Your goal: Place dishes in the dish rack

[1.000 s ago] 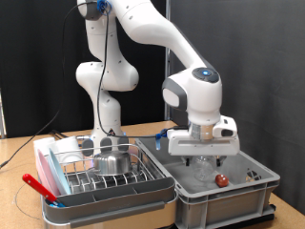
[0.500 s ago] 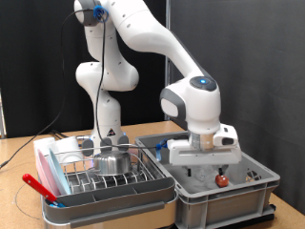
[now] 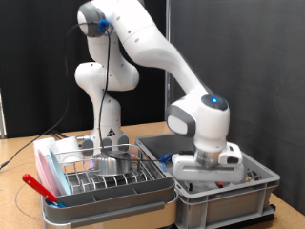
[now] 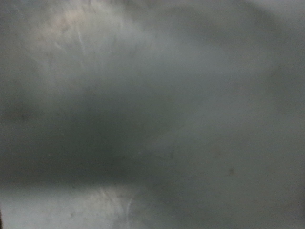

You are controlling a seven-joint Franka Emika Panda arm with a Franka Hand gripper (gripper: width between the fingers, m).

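Black curtains back our wooden table. We see the steel bowl [image 3: 112, 162] already in the dish rack [image 3: 100, 177]; our gripper [image 3: 212, 173] is sunk in the grey crate [image 3: 221, 198] (finger state hidden, wrist view blurred grey).

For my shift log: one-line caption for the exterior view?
Panda arm's tool lowered into grey crate; steel bowl sits in dish rack.

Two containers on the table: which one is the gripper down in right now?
The large grey crate on the exterior view's right: the gripper has dropped inside its walls. The wire dish rack on the left, holding the steel bowl, has no arm over it.
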